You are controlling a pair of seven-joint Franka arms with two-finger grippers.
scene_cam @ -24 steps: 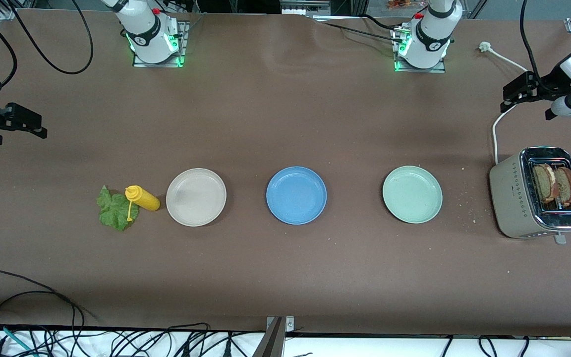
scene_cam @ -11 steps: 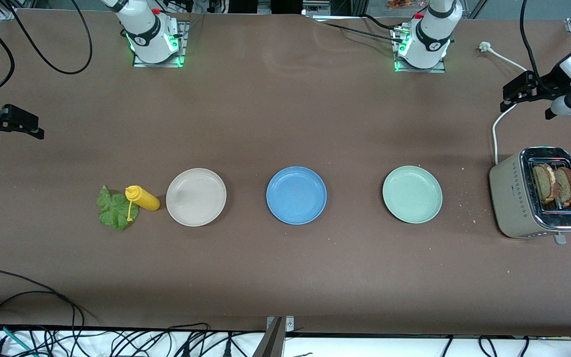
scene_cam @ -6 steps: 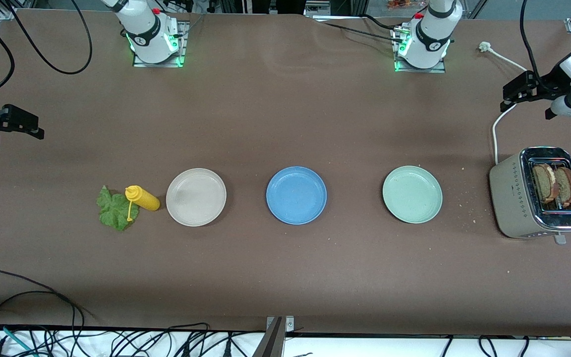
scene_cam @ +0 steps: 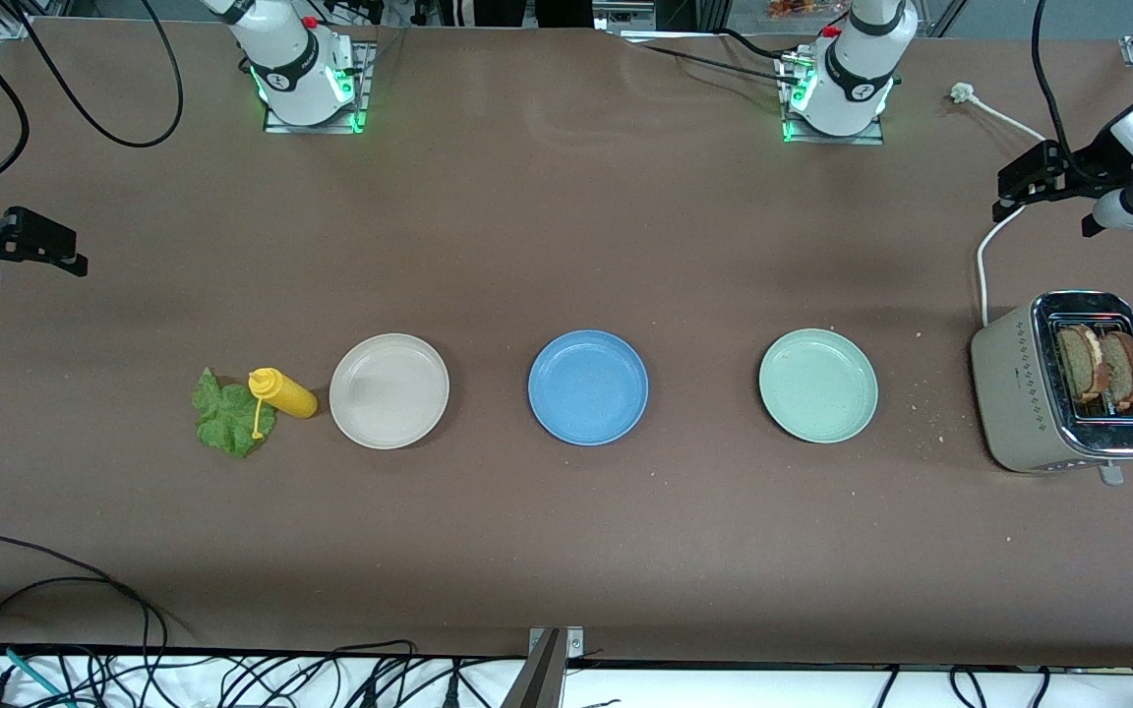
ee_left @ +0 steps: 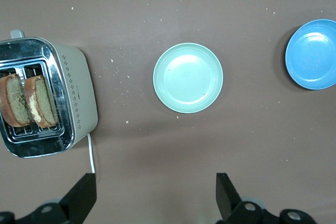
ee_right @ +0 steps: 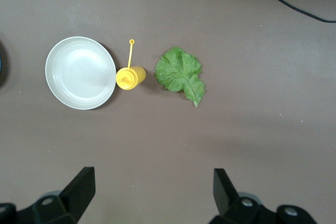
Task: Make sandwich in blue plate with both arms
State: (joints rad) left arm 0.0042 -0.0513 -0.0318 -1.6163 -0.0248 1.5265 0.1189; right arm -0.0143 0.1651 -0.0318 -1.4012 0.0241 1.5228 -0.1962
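Open tabletop, with one row of things across the middle

The beige plate [scene_cam: 388, 390], blue plate [scene_cam: 587, 386] and green plate [scene_cam: 817, 384] stand well apart, with bare table between them and on both sides of the row. The yellow bottle [scene_cam: 281, 393] stands just beside the beige plate, its base near the lettuce leaf [scene_cam: 229, 414]. The toaster [scene_cam: 1065, 382], holding two bread slices [scene_cam: 1102, 368], stands in front of the left arm's end, its cord [scene_cam: 985, 264] trailing toward the bases.

Blue plate [scene_cam: 587, 386], green lettuce [scene_cam: 225, 414], yellow bottle [scene_cam: 282, 392], brown bread [scene_cam: 1103, 368].
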